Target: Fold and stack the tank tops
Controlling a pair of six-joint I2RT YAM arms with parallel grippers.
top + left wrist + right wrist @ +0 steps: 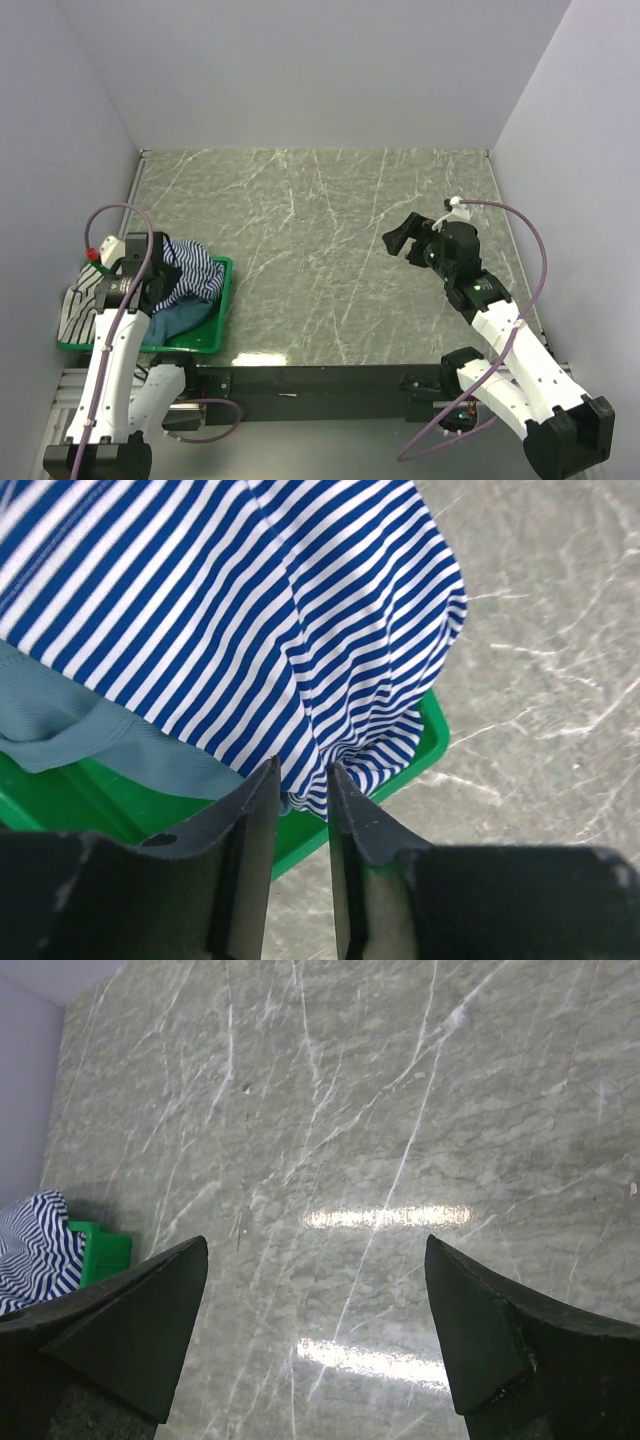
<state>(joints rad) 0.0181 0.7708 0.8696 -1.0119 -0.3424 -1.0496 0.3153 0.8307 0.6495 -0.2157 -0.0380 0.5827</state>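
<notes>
The navy-and-white striped tank top [196, 268] lies bunched on top of the pile in the green basket [224, 300], and it drapes over the basket's rim [432, 732] in the left wrist view. Under it lies the teal-blue tank top [186, 320] [60, 725]. The broader black-and-white striped tank top [78, 302] hangs over the basket's left side. My left gripper [303, 776] hovers over the basket, jaws a narrow gap apart, with the striped top's hem [250, 610] right at the tips. My right gripper [400, 238] [315, 1242] stands wide open above bare table.
The marble table [330, 230] stretches between the basket at the near left and the right arm. Grey walls close in the left, back and right sides. In the right wrist view the basket's corner [100, 1250] and the striped cloth [30, 1250] show at far left.
</notes>
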